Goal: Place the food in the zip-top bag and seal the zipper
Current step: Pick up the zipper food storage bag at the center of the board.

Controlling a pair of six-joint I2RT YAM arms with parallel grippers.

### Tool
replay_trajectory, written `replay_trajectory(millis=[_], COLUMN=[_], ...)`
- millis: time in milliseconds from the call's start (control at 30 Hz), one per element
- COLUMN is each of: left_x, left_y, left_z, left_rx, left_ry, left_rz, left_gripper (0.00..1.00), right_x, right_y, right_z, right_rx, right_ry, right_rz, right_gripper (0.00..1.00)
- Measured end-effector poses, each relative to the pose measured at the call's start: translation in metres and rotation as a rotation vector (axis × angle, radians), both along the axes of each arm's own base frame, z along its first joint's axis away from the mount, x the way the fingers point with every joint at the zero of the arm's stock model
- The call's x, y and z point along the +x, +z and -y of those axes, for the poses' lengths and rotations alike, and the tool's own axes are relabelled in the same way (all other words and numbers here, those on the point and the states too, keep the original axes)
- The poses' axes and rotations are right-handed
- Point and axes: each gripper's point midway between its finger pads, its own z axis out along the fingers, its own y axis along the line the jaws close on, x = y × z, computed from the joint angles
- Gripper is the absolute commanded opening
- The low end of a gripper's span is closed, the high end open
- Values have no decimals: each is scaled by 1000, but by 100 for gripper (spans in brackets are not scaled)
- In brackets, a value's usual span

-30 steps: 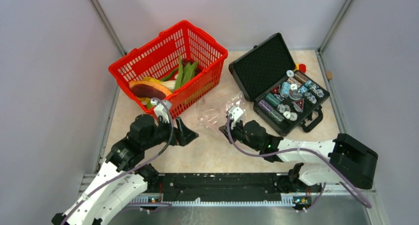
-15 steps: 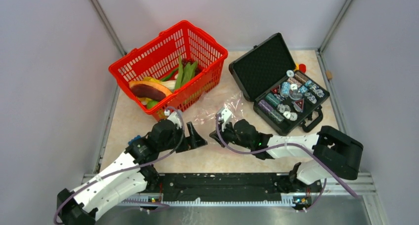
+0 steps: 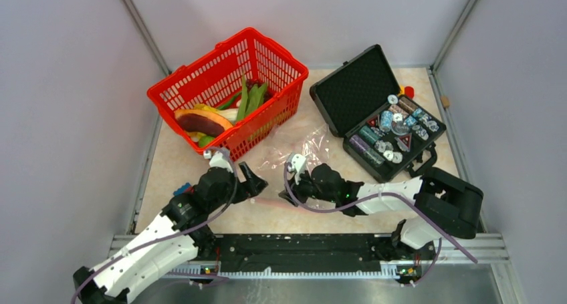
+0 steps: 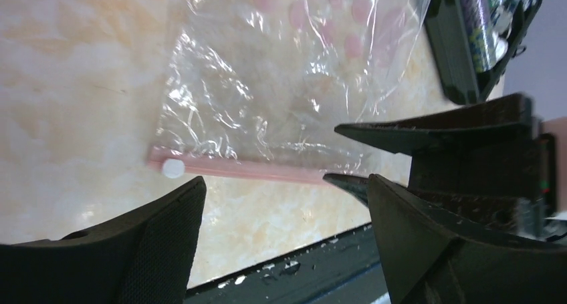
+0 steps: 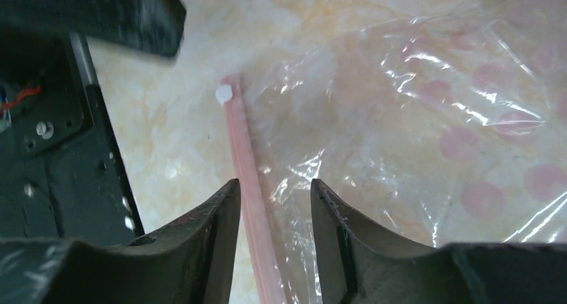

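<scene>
Top external view: your clear bag (image 3: 297, 150) lies flat on the table (image 3: 174, 164), between the red basket (image 3: 200, 67) and the black case (image 3: 354, 83), with its pink zipper (image 3: 267, 201) along the near edge. Food (image 3: 214, 117): in the basket. Left gripper (image 4: 284, 182): fingers spread wide, low over the zipper near its white tab (image 4: 174, 168), holding nothing. Right gripper (image 5: 272, 189): fingers narrowly apart, straddling the zipper; you cannot tell whether they touch it.

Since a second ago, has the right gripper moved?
Yes. The right gripper shifted left and toward the near edge, away from the black case, ending over the zipper.
</scene>
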Motion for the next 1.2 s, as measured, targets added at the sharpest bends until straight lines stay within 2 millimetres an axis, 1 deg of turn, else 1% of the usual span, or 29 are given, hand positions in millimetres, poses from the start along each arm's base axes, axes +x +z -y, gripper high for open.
replay_trajectory(millis=[67,133,167,200,233,367,500,600,800,1000,1133,1200], left_x=[3,5,6,7,7,5,4,5,5,5,5,5], left_y=[6,10,10,8,6,-3,-5,-3,-1,-1,-2,-2], left_z=[-10,-18,-20,-22,-24,-27,-28,-28,-28,-28,-28,-28], left_rx=[9,19,27,38,49,89,101,106,110,116,121,124], left_ry=[43,73,81,87,90,89,83,78,71,66,60,58], left_rz=[40,67,70,69,66,42,40,45,55,58,62,64], left_gripper=[90,90,90,90,90,91,91,91,91,91,92,92], right_x=[-6,-13,-15,-18,-21,-33,-33,-26,-14,-5,1,4], right_y=[-7,-17,-21,-26,-29,-39,-45,-48,-54,-54,-53,-54], right_z=[3,8,10,12,13,19,26,30,36,39,41,42], right_rx=[-28,-76,-99,-128,-148,-216,-262,-288,-333,-356,-352,-353], right_ry=[44,90,112,138,158,242,265,248,204,166,131,110], right_rz=[12,19,27,45,61,141,193,230,277,310,330,342], right_gripper=[47,56,58,70,72,72,72,69,52,44,37,36])
